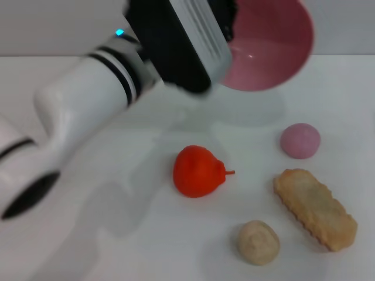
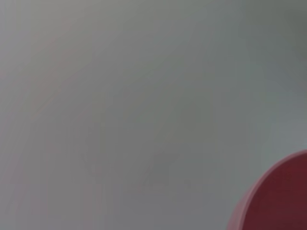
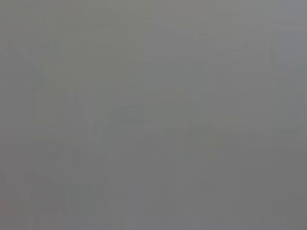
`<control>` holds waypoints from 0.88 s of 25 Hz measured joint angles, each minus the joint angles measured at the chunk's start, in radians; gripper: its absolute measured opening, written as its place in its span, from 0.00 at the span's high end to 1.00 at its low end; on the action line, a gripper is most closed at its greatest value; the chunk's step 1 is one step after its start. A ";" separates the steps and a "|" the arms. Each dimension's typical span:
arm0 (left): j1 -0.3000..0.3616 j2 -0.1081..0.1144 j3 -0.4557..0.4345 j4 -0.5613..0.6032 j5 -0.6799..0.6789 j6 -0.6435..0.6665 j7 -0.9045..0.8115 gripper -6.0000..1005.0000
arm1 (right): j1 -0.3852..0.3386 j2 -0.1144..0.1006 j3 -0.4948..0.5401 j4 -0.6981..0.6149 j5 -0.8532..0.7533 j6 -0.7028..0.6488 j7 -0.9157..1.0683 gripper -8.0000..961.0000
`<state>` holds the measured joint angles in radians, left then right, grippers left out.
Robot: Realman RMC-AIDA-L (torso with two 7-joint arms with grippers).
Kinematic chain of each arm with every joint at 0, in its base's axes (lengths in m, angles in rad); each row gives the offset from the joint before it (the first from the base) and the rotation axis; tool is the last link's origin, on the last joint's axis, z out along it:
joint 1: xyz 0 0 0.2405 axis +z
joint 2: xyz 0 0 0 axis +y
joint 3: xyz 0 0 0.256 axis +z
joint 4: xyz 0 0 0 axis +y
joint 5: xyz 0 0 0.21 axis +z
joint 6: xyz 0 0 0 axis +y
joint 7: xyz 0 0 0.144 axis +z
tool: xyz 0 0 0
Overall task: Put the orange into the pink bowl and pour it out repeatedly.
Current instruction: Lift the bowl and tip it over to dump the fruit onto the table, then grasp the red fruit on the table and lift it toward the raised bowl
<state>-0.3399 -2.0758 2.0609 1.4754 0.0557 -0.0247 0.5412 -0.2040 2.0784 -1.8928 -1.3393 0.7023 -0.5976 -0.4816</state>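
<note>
No text, label, brand, number or sign can be read in any of the views.
</note>
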 joint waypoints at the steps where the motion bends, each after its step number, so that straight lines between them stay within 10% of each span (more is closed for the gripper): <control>1: -0.012 0.001 -0.036 0.027 -0.054 -0.095 -0.080 0.95 | 0.004 0.000 0.000 0.000 0.001 0.011 0.000 0.39; 13: -0.208 0.012 -0.355 0.061 -0.145 -0.952 -0.480 0.95 | 0.023 -0.002 0.008 -0.076 -0.001 0.196 -0.001 0.39; 22: -0.251 0.017 -0.466 0.026 -0.141 -1.194 -0.472 0.95 | 0.165 -0.005 0.182 -0.343 -0.002 1.080 0.095 0.39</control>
<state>-0.5911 -2.0591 1.5947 1.5018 -0.0849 -1.2183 0.0693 -0.0386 2.0736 -1.7107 -1.6823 0.6998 0.4828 -0.3868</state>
